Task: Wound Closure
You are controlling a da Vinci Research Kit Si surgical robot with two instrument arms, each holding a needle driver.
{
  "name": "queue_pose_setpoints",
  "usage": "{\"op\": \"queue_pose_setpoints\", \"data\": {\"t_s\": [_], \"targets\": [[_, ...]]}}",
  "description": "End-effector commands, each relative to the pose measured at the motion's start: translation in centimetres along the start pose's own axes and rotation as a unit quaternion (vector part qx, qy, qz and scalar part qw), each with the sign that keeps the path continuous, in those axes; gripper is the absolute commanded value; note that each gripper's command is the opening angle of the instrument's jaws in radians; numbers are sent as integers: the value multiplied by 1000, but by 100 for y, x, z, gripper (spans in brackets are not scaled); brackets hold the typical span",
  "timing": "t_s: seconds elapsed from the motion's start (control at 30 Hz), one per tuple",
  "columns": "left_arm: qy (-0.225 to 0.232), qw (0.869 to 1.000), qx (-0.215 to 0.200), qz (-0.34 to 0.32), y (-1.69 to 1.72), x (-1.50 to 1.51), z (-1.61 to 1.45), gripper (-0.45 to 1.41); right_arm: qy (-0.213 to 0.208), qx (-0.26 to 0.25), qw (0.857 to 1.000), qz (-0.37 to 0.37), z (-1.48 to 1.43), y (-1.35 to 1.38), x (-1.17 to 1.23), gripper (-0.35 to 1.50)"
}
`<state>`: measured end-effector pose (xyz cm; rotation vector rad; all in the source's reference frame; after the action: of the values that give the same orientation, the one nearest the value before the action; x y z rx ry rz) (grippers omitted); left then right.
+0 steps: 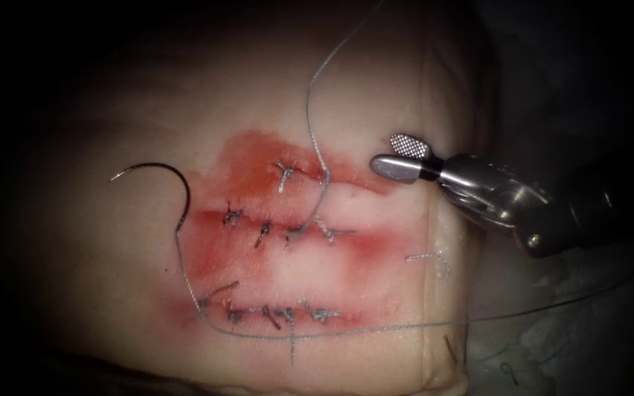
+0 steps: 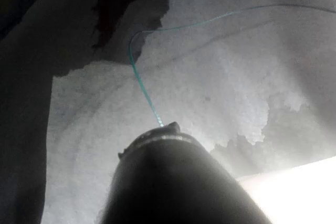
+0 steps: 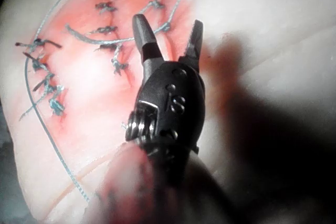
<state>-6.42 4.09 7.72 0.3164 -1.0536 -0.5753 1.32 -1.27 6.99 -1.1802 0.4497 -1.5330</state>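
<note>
The right hand (image 1: 399, 155), spread and empty, hovers right of the cut (image 1: 288, 233); the needle (image 1: 157, 180) lies free on the tissue (image 1: 97, 264) left of it; the left hand's state cannot be told.

We list the right tool (image 1: 403, 156): polished metal, glossy, 2 jaws parted, 1 with a cross-hatched rough face. Needle (image 1: 157, 179): thin dark metal wire, smooth, lying loose on the tissue (image 1: 97, 249), which we list as pale, moist, softly shiny flesh. Thread (image 1: 310, 117): fine, pale, faintly braided strand. Red fluid (image 1: 247, 165): wet stain, matt-edged. Left tool's shaft (image 2: 168, 182): dark, smooth, dull sheen.
</note>
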Motion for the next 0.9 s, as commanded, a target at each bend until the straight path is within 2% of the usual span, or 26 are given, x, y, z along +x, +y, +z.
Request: {"op": "queue_pose_setpoints", "data": {"t_s": [0.03, 0.13, 0.37, 0.9], "targets": [[-9, 1000, 4, -8, 3, -12, 6, -45, -1, 1, 1000, -5, 16, -8, 12, 123], [-22, 1000, 10, -18, -2, -21, 4, -45, 8, -3, 1000, -2, 28, -12, 17, 123], [-52, 998, 23, -42, -10, -45, -6, -45, 35, -28, 999, 8, 55, 2, 8, 133], [-84, 993, 37, -74, -24, -80, -17, -45, 35, -26, 998, 49, 90, 0, 6, 135]]}}
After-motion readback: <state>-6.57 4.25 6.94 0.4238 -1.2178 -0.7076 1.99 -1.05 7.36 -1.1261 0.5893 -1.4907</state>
